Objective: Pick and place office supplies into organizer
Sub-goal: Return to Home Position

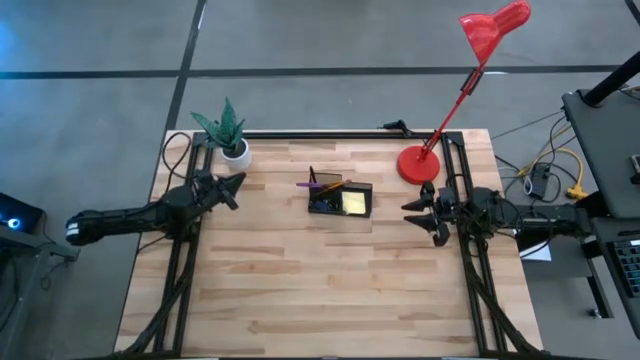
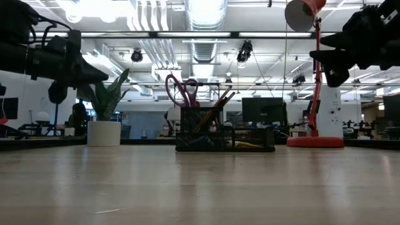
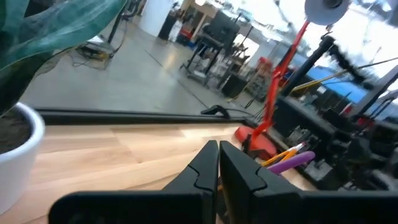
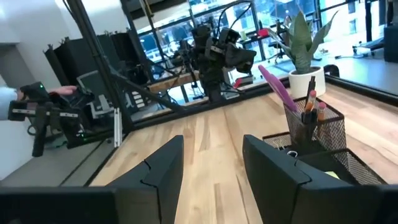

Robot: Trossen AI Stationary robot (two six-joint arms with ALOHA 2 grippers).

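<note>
Grippers are both held raised above the table (image 1: 300, 290), as is seen in the low view, and are pointed inward toward each other. The left gripper (image 1: 236, 184) is positioned over the table's left edge; its fingers (image 3: 202, 171) are pressed together, and nothing is held between them. The right gripper (image 1: 410, 212) is positioned over the right edge; its fingers (image 4: 158, 168) are partly open, and nothing is held between them.

The organizer (image 1: 358, 187) is located on the table between the two grippers, apart from both and nearer the right gripper. Its taller part is turned toward the left gripper. The scissors (image 2: 181, 89) are stood in that part with the purple handles up, and the pencils (image 2: 220, 101) are leaned in the same part. The sticky pad (image 1: 353, 203) is laid flat in the low part, on the side toward the right gripper.

The plant (image 1: 230, 135) is placed near the left gripper, on its far side, at the table's rear corner. The lamp (image 1: 418, 163) is set near the right gripper, on its far side, with the red base on the table.
</note>
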